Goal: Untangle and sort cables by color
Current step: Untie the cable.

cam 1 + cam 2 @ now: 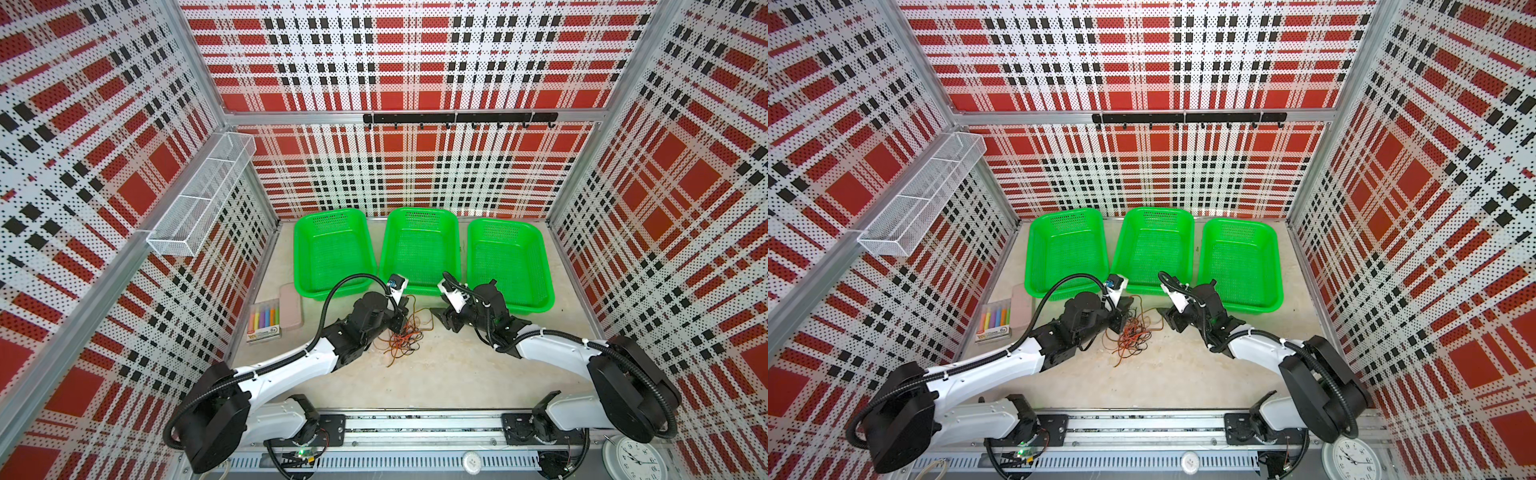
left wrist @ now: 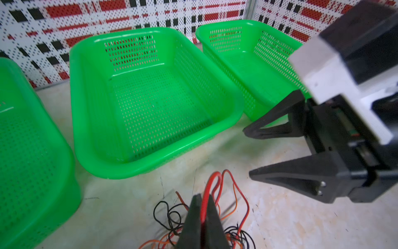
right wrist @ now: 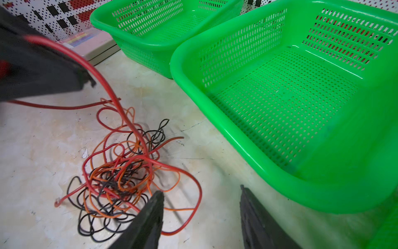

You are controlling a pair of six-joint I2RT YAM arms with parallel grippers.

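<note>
The cables [image 1: 402, 334] lie in one tangle of black, orange and red strands on the table in front of the green baskets, seen in both top views [image 1: 1133, 332]. My left gripper [image 2: 202, 195] is shut on a red cable [image 2: 212, 181] at the tangle's far side. That strand rises from the pile [image 3: 120, 172] to the left gripper's fingers [image 3: 64, 71]. My right gripper [image 3: 200, 189] stands open just right of the tangle, nothing between its fingers, one fingertip [image 3: 158, 195] over the pile's edge. It also shows in the left wrist view [image 2: 247, 152].
Three green mesh baskets stand side by side behind the tangle: left [image 1: 296, 253], middle [image 1: 419, 211], right [image 1: 545, 274]. A chalk box [image 1: 264, 321] and a pink case [image 1: 291, 305] lie at the left wall. A wire shelf [image 1: 203, 195] hangs on that wall.
</note>
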